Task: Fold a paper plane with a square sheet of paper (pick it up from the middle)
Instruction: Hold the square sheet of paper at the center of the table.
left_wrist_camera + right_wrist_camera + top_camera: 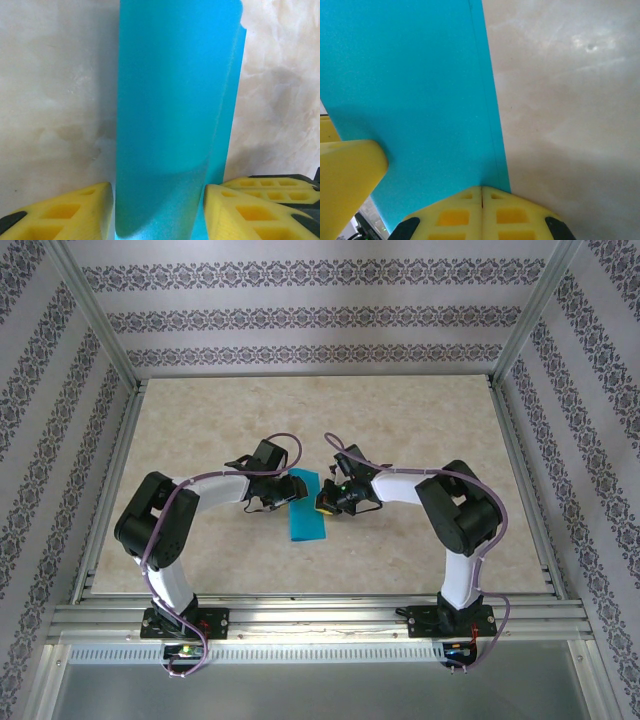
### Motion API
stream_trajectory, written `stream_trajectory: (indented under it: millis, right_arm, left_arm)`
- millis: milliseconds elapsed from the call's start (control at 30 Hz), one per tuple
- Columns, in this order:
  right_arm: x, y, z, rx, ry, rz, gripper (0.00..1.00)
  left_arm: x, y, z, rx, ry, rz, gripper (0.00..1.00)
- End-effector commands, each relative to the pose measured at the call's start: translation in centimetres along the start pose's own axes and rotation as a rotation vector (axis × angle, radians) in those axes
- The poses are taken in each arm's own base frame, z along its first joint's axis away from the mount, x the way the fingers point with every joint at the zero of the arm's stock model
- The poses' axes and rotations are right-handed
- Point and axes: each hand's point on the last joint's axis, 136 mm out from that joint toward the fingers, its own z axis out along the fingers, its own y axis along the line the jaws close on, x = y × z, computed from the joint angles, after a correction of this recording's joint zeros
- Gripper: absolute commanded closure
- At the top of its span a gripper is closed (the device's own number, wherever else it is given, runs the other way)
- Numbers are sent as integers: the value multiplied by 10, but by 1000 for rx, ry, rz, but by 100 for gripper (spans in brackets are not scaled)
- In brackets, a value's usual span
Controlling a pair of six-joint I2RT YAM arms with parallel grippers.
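Observation:
The square sheet of paper (306,515) lies folded into a long teal-blue strip on the table between my two grippers. In the left wrist view the folded paper (170,110) bulges up in a soft curve between the yellow fingers. My left gripper (159,212) stands open astride it, a finger on each side, at the strip's left edge (288,496). My right gripper (326,502) is shut, its joined tips (482,192) resting at the right edge of the paper (410,90), with nothing seen between them. One yellow finger (345,175) of the left gripper lies on the paper.
The beige marbled table (400,440) spreads around the strip. Aluminium rails (320,615) run along the near edge and up both sides, with patterned walls (300,320) behind them.

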Motion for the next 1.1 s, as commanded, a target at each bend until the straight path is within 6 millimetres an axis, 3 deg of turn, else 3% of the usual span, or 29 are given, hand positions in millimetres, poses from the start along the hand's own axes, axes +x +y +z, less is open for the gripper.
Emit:
stream_trajectory:
  millis: [0, 300, 433, 633, 833, 1067]
  right_arm:
    - [13, -23, 3, 79, 6, 75, 100]
    - [12, -21, 4, 66, -3, 89, 99]
    - [8, -3, 0, -5, -14, 49, 97]
    - [-14, 22, -36, -97, -113, 1, 86]
    - [-35, -1, -85, -95, -255, 57, 83]
    - [-33, -28, -106, -85, -305, 108, 83]
  left_arm:
    - [-1, 8, 1, -32, -8, 3, 49]
    - [6, 12, 7, -32, 27, 21, 55]
    - [8, 17, 9, -55, 37, 21, 55]
    - [8, 23, 11, -80, 32, 15, 56]
    - [7, 25, 11, -94, 27, 14, 55]
    - [7, 27, 13, -102, 34, 29, 55]
